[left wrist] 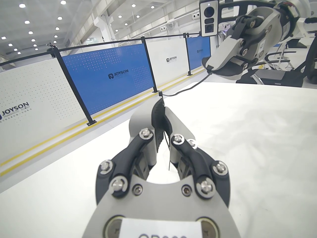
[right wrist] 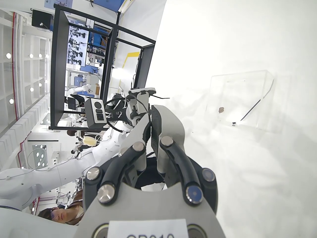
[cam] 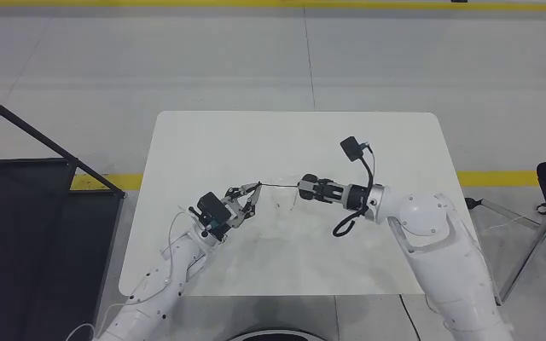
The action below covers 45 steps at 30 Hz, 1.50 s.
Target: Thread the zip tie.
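Both tools meet over the middle of the white surface (cam: pixel 188 145), well apart from all four edges, with bare room on every side. The left tool (left wrist: pixel 161 105) has its fingers pressed together on the zip tie (left wrist: pixel 188 89). The tie's small head sits just past the fingertips, and a thin tail hangs down between the fingers. From there the black strap runs in a shallow sag, clear of the surface, to the right tool (left wrist: pixel 210 68), which is clamped on the other end.

A clear box (right wrist: pixel 240 100) stands on the surface near the tools. It holds a thin dark strip, possibly another tie, though it is too small to tell. A black frame (cam: pixel 51 153) stands on the floor beyond the surface's left edge.
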Each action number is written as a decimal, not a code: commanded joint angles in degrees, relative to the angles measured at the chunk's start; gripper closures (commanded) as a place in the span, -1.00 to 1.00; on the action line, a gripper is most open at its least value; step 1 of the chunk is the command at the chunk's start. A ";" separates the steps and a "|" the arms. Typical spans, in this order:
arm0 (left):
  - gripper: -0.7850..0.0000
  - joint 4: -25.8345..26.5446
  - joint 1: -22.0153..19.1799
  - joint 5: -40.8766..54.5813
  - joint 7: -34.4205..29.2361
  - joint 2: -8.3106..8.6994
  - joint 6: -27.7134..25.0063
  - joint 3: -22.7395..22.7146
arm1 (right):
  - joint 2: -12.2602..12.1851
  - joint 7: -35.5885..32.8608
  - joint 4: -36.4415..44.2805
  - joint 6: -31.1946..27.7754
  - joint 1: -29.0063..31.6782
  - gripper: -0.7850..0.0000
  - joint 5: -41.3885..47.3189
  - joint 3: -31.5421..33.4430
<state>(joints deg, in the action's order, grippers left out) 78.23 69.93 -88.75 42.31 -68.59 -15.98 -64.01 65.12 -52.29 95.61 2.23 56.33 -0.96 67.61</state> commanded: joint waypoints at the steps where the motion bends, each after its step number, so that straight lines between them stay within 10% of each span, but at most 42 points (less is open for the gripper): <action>1: 1.00 -0.06 -0.01 -0.02 0.04 -0.03 0.01 -0.01 | -0.01 -0.01 -0.09 0.15 -0.12 1.00 -0.02 -0.10; 45: 1.00 -0.83 -0.30 1.31 0.54 -0.34 -0.51 -0.42 | -0.37 1.08 1.02 0.54 1.47 1.00 1.48 0.38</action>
<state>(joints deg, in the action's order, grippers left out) 77.41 69.63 -87.45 42.85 -68.93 -16.49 -64.43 64.77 -50.97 96.61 2.72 57.79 0.54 67.98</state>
